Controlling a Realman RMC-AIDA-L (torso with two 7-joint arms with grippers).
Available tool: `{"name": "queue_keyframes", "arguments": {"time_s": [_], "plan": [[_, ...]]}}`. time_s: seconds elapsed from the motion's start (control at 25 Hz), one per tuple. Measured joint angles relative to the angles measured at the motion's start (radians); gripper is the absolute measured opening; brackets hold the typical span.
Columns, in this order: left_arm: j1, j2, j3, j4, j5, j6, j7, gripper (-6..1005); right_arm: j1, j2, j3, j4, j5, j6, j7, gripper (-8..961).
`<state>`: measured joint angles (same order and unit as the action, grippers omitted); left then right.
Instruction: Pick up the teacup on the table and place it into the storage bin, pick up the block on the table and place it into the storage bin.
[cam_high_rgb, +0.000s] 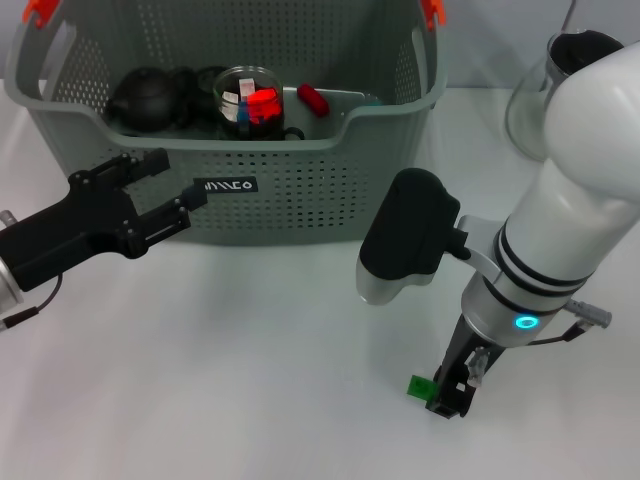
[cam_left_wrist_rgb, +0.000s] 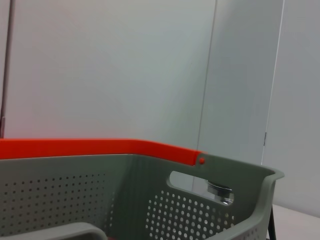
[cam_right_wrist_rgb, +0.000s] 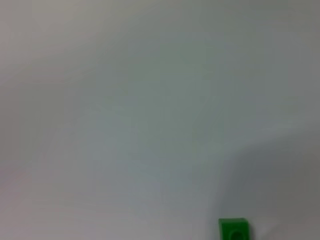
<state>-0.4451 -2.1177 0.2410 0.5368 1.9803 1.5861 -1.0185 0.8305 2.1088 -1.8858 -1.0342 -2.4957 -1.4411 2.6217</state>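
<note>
Left gripper (cam_high_rgb: 170, 190) out in front of the storage bin (cam_high_rgb: 330, 190), fingers spread with nothing between them, forearm lying nearly level over the table (cam_high_rgb: 230, 380) — idle by the look of it, tips just short of the bin's front wall near the small black label (cam_high_rgb: 225, 185). Inside the bin: a dark teapot (cam_high_rgb: 145, 100), a glass cup (cam_high_rgb: 250, 100) with red contents, a small red piece (cam_high_rgb: 313, 100); whether the glass is the teacup of the task, hard to say for certain.

Farther right, low on the table: the green block (cam_high_rgb: 420, 386), small, well apart from the bin. Probably light, rigid plastic, smooth-sided, so apt to skid or pop out if pinched off-centre; best taken square across two opposite flat faces, low enough that the pads cover them. Nothing fragile about it.

Right gripper (cam_high_rgb: 450, 390) down at table level, pointing steeply downward from a bent arm, wrist ring lit cyan, tips just beside the block on its right. Fingers open or shut — cannot tell, hidden under the dark tip. No firm hold on the block evident; in the right wrist view, block sitting alone on bare table.
</note>
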Motion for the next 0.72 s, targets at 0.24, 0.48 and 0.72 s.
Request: {"name": "queue_keyframes", "arguments": {"time_s": [0.24,0.48,0.72], "plan": [[0.000,-0.001,0.000,0.000,0.000,0.000,0.000,690,-0.008,-0.001,-0.011,-0.038,0.000,0.003,0.007,293],[0.000,-0.001,0.000,0.000,0.000,-0.003,0.000,691,-0.016,-0.004,-0.007,-0.060,0.000,-0.002,0.011,201],[0.000,0.000,-0.002,0.000,0.000,-0.008,0.000,691,-0.118,-0.010,0.135,-0.224,-0.001,0.016,-0.020,200]]}}
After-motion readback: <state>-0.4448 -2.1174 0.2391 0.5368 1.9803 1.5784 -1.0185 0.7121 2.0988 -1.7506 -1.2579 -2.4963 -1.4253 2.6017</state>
